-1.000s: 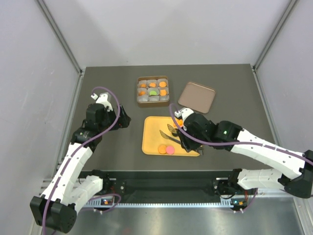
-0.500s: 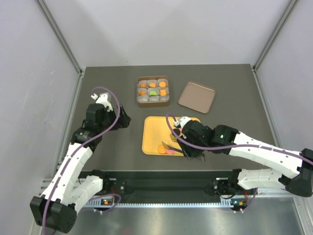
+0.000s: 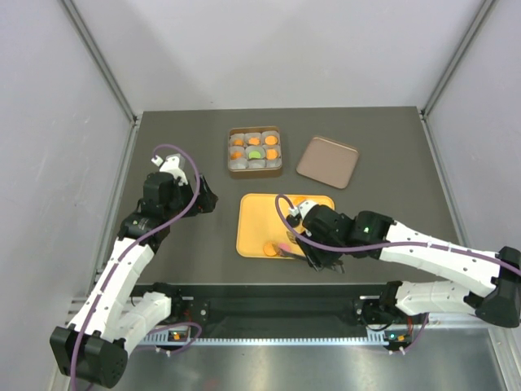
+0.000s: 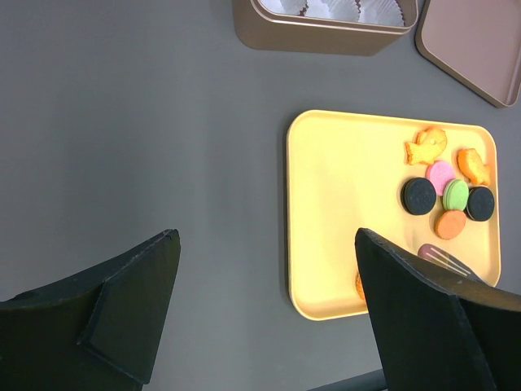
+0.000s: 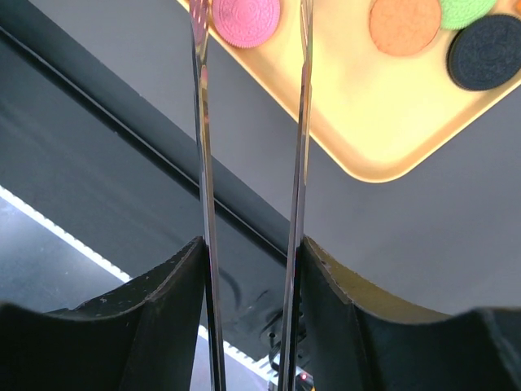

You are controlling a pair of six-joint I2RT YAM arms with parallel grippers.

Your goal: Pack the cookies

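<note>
Cookies lie on the yellow tray; we find the right gripper clenched on tongs whose tips straddle a pink cookie ahead of its jaws for pickup, left gripper released, idle.

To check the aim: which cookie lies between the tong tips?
The pink cookie by the tray's near edge, between the arms of the tongs; the orange cookie beside it lies outside them.

Nothing readable here — the stamped pattern on the pink cookie at 12 o'clock is too blurry.
</note>
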